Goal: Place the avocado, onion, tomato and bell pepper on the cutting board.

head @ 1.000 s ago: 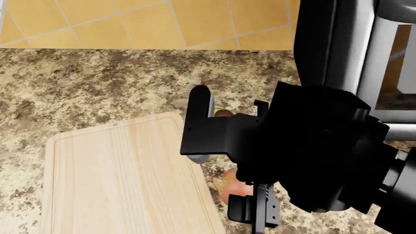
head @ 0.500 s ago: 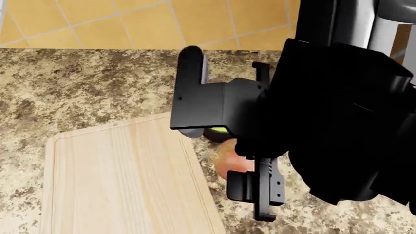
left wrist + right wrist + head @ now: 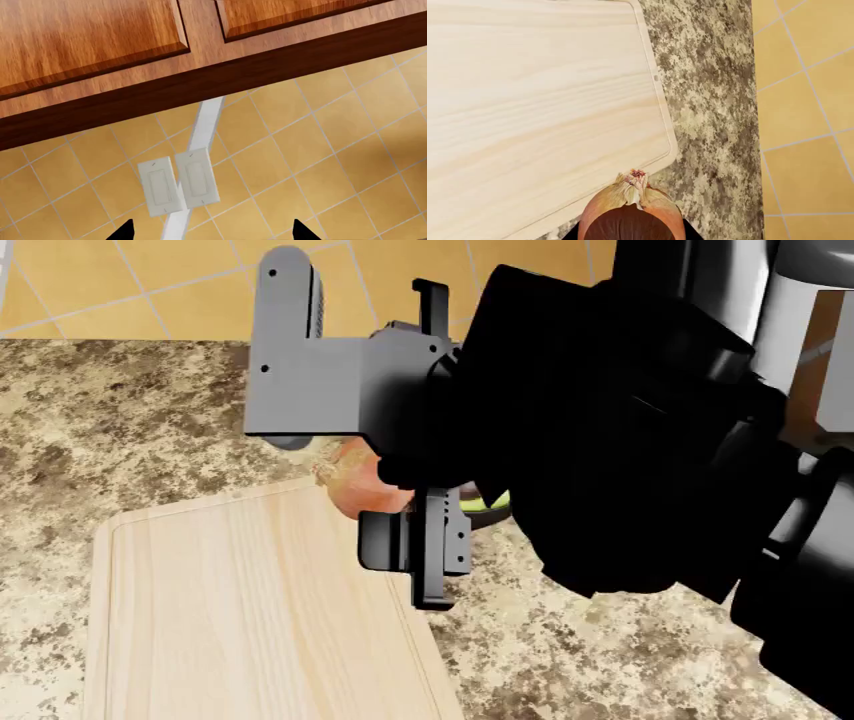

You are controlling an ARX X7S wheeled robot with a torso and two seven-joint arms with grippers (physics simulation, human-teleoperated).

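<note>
My right gripper (image 3: 350, 472) is shut on the onion (image 3: 363, 488), a tan-peach bulb held in the air above the far right corner of the cutting board (image 3: 240, 610). The right wrist view shows the onion (image 3: 630, 207) between the dark fingertips of that gripper (image 3: 630, 235), over the pale board's (image 3: 540, 100) rounded corner. A yellow-green sliver of the avocado (image 3: 491, 502) peeks out from under the right arm, on the counter beside the board. The tomato and the bell pepper are out of view. My left gripper (image 3: 210, 232) is open and points at the tiled wall.
The speckled granite counter (image 3: 147, 410) surrounds the board and ends at a yellow tiled wall (image 3: 174, 280). The left wrist view shows wooden cabinets (image 3: 87, 35) and two wall switches (image 3: 177, 182). The right arm's black bulk hides the counter's right side.
The right gripper has risen and moved left and away from me with the onion, from the counter beside the board's right edge to above the board's far corner.
</note>
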